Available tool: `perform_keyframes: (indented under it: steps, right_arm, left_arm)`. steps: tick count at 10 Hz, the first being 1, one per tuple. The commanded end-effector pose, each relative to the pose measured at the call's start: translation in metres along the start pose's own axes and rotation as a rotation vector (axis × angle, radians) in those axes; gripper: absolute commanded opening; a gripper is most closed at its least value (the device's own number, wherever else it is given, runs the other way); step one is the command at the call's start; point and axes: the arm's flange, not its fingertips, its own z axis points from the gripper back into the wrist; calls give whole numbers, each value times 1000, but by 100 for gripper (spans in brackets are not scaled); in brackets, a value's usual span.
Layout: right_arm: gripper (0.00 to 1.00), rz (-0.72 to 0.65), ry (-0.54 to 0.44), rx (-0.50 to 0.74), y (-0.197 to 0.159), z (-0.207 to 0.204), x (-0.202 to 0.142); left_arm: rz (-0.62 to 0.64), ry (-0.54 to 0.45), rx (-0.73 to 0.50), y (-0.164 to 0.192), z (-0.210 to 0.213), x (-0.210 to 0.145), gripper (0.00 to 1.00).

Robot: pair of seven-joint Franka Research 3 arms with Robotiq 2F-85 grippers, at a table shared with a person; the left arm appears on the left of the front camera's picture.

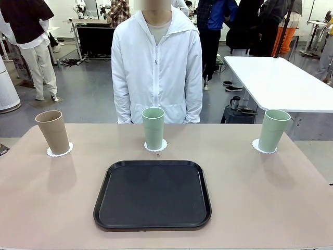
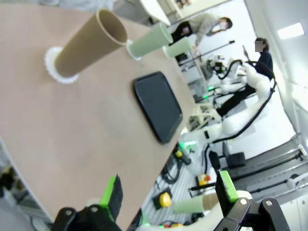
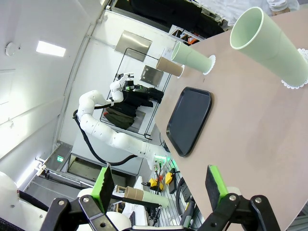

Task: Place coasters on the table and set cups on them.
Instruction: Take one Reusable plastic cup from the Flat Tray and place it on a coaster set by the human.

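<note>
Three cups are standing upright on coasters along the far side of the table [image 1: 47,208]: tan [image 1: 53,132], mint [image 1: 153,128], mint [image 1: 273,130]. Both claws, left [image 2: 168,199] and right [image 3: 159,185], are hanging open and empty, well back from them; nothing looks left to place.

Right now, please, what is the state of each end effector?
Left end effector: open, holding nothing.
Right end effector: open, holding nothing.
</note>
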Motion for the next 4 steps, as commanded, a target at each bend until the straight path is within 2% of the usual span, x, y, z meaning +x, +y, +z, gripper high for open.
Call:
perform_keyframes:
  steps: [1,4]
  right_arm:
    - [100,-3,2,-1,0,-1,0]
    - [100,-3,2,-1,0,-1,0]
  left_arm:
    - [3,-5,-3,-2,0,-2,100]
    - [3,-5,-3,-2,0,-2,100]
